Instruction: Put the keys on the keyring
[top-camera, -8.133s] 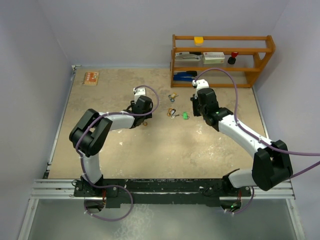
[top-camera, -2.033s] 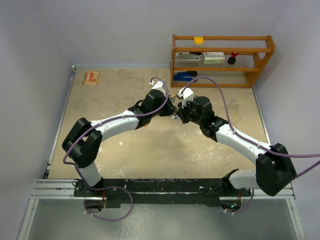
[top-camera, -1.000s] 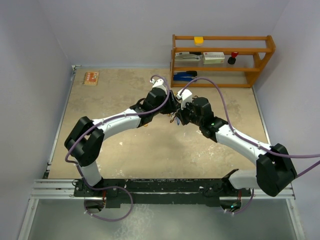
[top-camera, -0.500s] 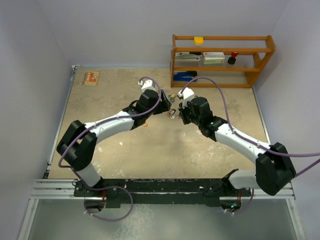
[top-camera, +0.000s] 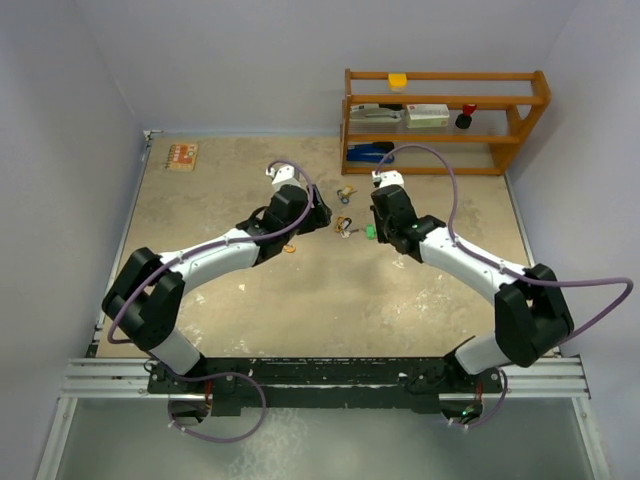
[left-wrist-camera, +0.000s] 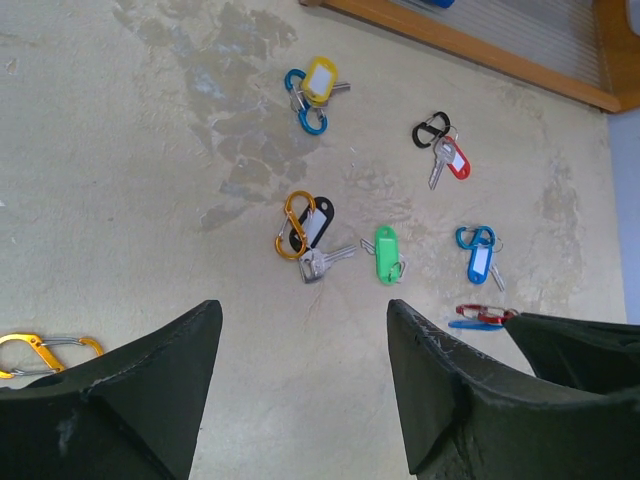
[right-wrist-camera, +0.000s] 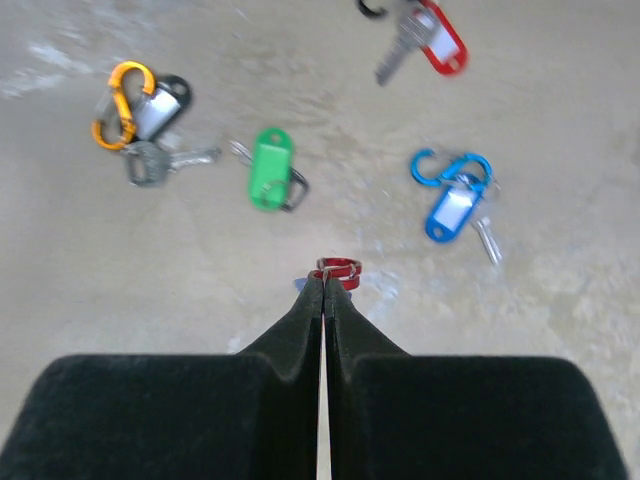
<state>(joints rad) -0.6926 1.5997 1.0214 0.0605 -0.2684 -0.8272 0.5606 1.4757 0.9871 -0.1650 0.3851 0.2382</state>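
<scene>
Several keys lie loose on the table: a yellow-tagged one (left-wrist-camera: 318, 78) on a blue clip, a red-tagged one (left-wrist-camera: 452, 160), a silver key (left-wrist-camera: 318, 262) with a black tag on an orange clip, a green tag (left-wrist-camera: 386, 254) and a blue-tagged key (left-wrist-camera: 480, 262). My left gripper (left-wrist-camera: 303, 305) hovers open and empty just short of the silver key. My right gripper (right-wrist-camera: 325, 275) is shut, its tips pinching a small red keyring clip (right-wrist-camera: 338, 270) low over the table. That clip (left-wrist-camera: 478, 314) also shows in the left wrist view, beside the right gripper's dark fingers (left-wrist-camera: 570, 345).
A wooden shelf (top-camera: 445, 120) with boxes stands at the back right. A spare orange clip (left-wrist-camera: 45, 352) lies left of my left gripper. A small orange card (top-camera: 182, 156) sits at the far left. Walls close in both sides.
The two grippers had met over the keys; my left arm has since pulled back to the left and spread its jaws. The right gripper shifted slightly right and stayed shut.
</scene>
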